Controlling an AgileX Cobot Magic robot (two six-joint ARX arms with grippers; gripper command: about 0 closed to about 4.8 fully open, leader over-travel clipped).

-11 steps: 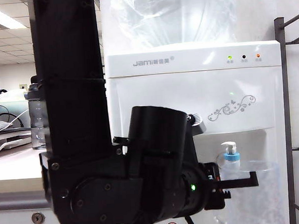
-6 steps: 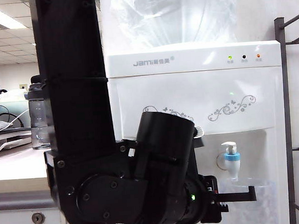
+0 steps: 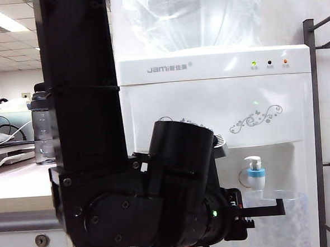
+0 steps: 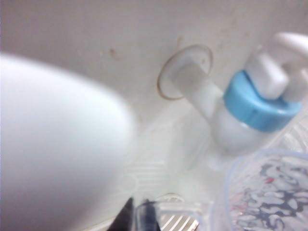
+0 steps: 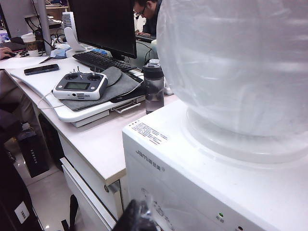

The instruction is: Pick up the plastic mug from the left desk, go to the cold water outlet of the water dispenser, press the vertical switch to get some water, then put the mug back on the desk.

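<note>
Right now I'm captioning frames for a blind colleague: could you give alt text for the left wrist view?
The plastic mug, held by the shut left gripper, has its rim just below the cold water outlet, whose blue collar sits under the vertical switch. A white blur fills the near side.

A dark grey lidded bottle (image 5: 154, 85) stands upright near a grey handheld remote controller with two sticks (image 5: 80, 85), which lies on a dark grey folded cloth (image 5: 111, 84). Behind them are a black keyboard (image 5: 100, 59), a black monitor (image 5: 103, 25) and a black phone (image 5: 42, 69).
</note>
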